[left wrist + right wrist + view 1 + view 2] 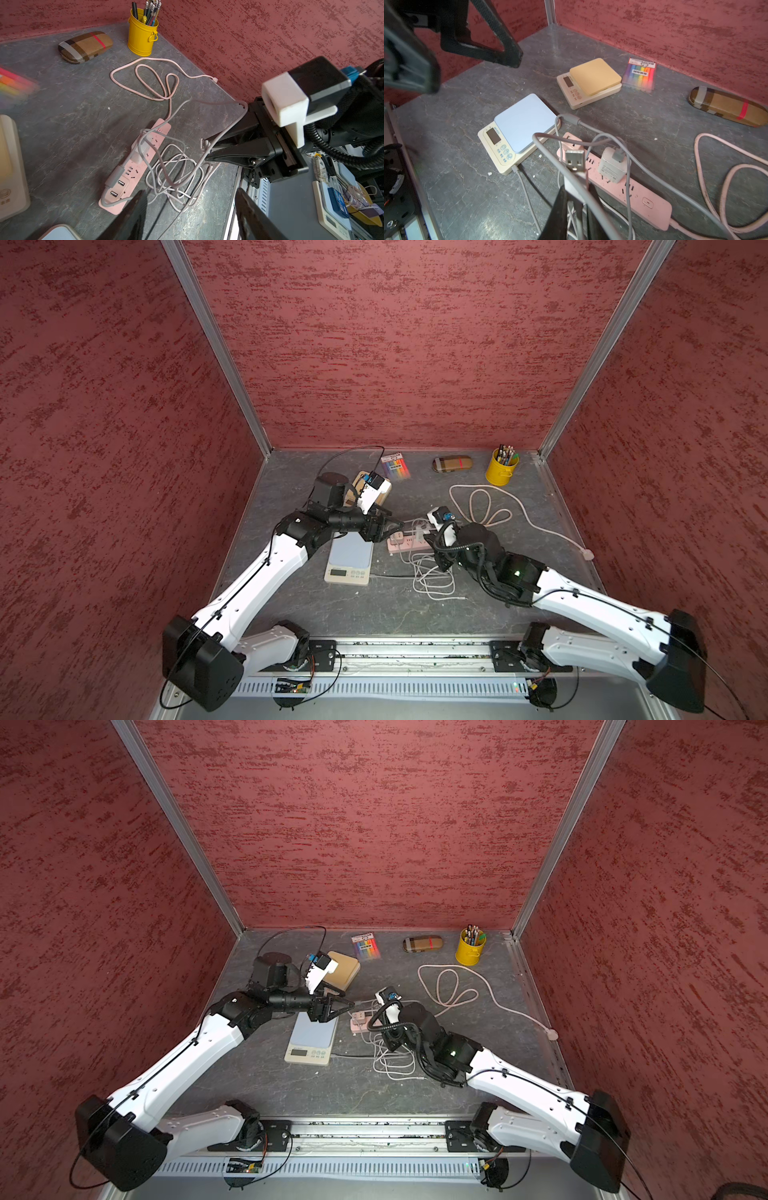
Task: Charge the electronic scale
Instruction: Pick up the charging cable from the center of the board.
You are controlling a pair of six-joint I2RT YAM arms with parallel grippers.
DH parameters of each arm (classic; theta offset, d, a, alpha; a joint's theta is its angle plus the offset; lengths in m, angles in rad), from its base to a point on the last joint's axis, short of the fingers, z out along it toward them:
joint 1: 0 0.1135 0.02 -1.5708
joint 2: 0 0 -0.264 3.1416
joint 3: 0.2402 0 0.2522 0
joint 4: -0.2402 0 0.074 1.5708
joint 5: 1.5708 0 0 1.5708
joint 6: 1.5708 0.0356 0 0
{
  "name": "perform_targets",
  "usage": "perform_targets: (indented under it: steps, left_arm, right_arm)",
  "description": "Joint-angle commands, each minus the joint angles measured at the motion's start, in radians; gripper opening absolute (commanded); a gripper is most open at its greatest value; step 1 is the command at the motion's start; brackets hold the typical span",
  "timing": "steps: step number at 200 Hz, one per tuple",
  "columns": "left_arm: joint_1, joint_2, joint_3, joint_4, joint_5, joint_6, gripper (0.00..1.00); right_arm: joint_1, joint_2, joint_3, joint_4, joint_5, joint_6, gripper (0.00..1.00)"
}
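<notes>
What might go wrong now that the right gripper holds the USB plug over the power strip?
Loops of grey cable hang over the USB ports of the power strip, so the USB plug in the right gripper may snag. A lead is plugged into the blue scale; if that's the held one, a tug might drag the scale. The open left gripper hovers close, risking a bump.

in a top view, on a grey tabletop (pixel 270 1085): the left gripper (pixel 348 1000), jaws apart, hangs over the far edge of a cream electronic scale with pale blue platform (pixel 311 1036), just beside a pink power strip (pixel 356 1026). loose coils of white cable (pixel 392 1067) lie near the scale. at the rear: a tan-topped scale (pixel 345 969), a pack of coloured markers (pixel 365 947), a plaid oval case (pixel 422 944), a yellow metal pencil bucket (pixel 469 955).
</notes>
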Motion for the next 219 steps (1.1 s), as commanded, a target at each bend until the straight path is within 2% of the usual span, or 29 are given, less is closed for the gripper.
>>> perform_targets:
  steps: [1, 18, 39, 59, 111, 133, 154, 168, 219]
  left_arm:
    - [-0.007, 0.015, -0.003, 0.023, -0.004, -0.028, 0.66]
    - [-0.006, 0.025, -0.023, 0.022, -0.046, -0.036, 0.66]
    - [0.004, 0.042, -0.030, 0.019, -0.081, -0.049, 0.66]
    - [0.026, 0.051, -0.026, 0.015, -0.078, -0.059, 0.66]
    - [0.109, 0.021, -0.053, 0.052, 0.027, -0.097, 0.65]
    - [0.119, -0.008, -0.067, 0.057, 0.065, -0.065, 0.64]
    - [0.115, -0.049, -0.095, 0.082, 0.101, -0.058, 0.59]
    - [0.111, -0.068, -0.103, 0.091, 0.112, -0.066, 0.55]
    - [0.096, -0.074, -0.068, 0.099, 0.187, -0.124, 0.52]
  right_arm:
    - [-0.012, 0.113, 0.103, -0.232, -0.025, 0.004, 0.00]
    - [-0.017, 0.221, 0.135, -0.419, -0.085, 0.040, 0.00]
    - [0.013, 0.337, 0.207, -0.546, -0.153, 0.040, 0.00]
    - [0.019, 0.343, 0.222, -0.554, -0.208, -0.004, 0.00]
    - [0.023, 0.404, 0.386, -0.739, -0.201, -0.156, 0.00]
    - [0.020, 0.354, 0.395, -0.702, -0.214, -0.200, 0.00]
    - [0.011, 0.249, 0.375, -0.633, -0.255, -0.217, 0.00]
    - [0.000, 0.203, 0.360, -0.581, -0.297, -0.214, 0.00]
    - [-0.057, 0.043, 0.273, -0.339, -0.493, -0.182, 0.00]
